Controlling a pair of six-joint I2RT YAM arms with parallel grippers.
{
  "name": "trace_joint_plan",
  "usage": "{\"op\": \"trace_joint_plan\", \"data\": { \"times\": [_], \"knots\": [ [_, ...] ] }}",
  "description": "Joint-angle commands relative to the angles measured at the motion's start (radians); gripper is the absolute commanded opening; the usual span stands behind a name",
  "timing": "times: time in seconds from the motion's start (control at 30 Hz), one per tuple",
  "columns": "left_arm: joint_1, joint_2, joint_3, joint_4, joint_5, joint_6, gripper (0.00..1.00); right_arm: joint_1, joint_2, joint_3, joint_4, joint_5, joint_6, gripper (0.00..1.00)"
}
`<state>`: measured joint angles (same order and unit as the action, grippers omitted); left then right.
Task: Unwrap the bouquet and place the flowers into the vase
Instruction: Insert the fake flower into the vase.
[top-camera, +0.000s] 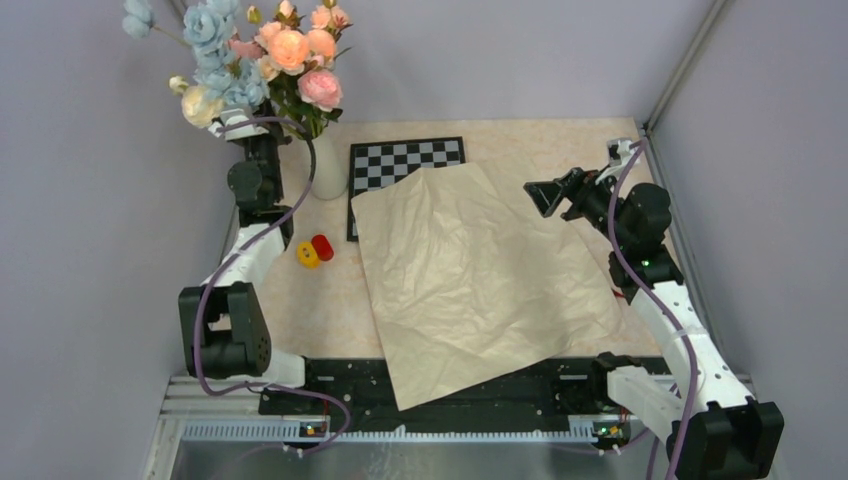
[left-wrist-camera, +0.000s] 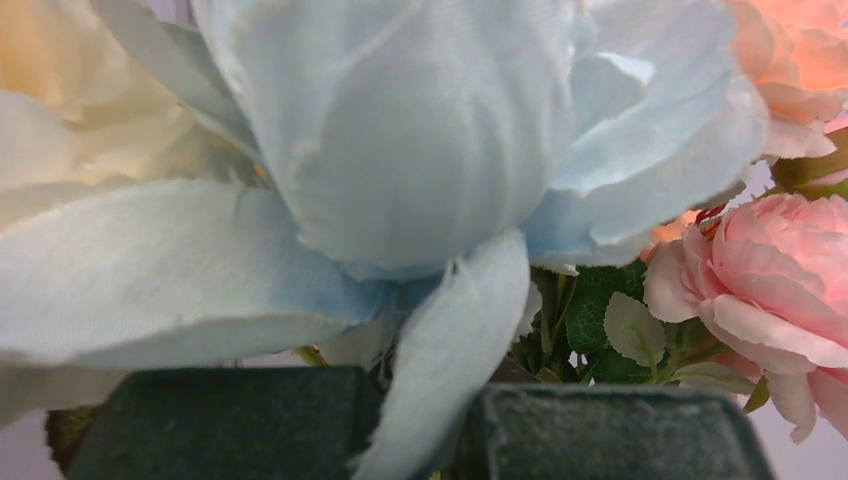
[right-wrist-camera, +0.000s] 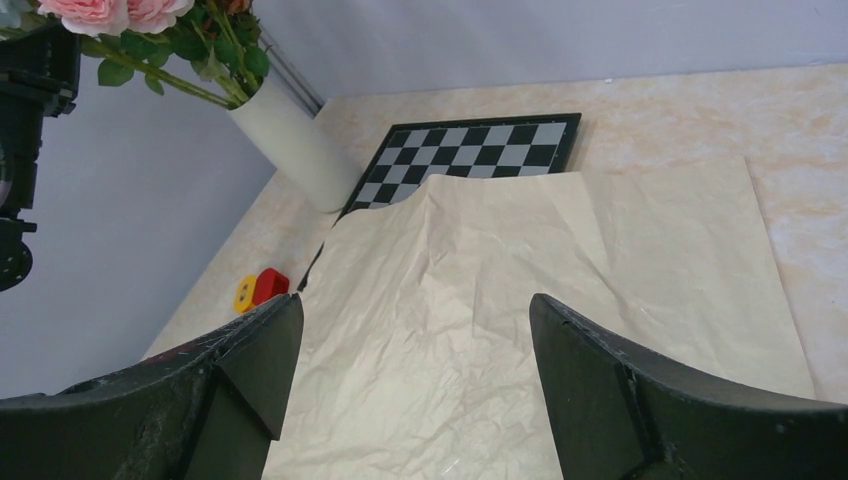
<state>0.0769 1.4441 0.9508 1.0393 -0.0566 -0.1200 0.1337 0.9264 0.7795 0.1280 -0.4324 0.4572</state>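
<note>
My left gripper (left-wrist-camera: 428, 405) pinches the flowers (left-wrist-camera: 420, 130) in the one vase (top-camera: 328, 175); my right gripper (right-wrist-camera: 415, 310) gapes empty above one paper sheet (right-wrist-camera: 480, 260).

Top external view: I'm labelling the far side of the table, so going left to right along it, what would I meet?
white vase → chessboard → right gripper, jaws open

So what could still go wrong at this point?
The left gripper seems shut on a blue flower's stem; pulling away could drag the flowers out or tip the narrow vase. The paper lies over the arms' base rail and might snag or slide off.
</note>
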Motion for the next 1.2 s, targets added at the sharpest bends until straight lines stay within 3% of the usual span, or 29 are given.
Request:
{"op": "trace_joint_plan", "data": {
  "times": [0.0, 1.17],
  "knots": [
    [0.0, 0.032, 0.022, 0.003, 0.025, -0.017, 0.0, -0.022, 0.004, 0.029, 0.048, -0.018, 0.006, 0.85],
    [-0.03, 0.213, 0.034, -0.091, 0.052, 0.016, 0.0, -0.025, 0.015, 0.004, 0.085, -0.048, 0.035, 0.85]
  ]
}}
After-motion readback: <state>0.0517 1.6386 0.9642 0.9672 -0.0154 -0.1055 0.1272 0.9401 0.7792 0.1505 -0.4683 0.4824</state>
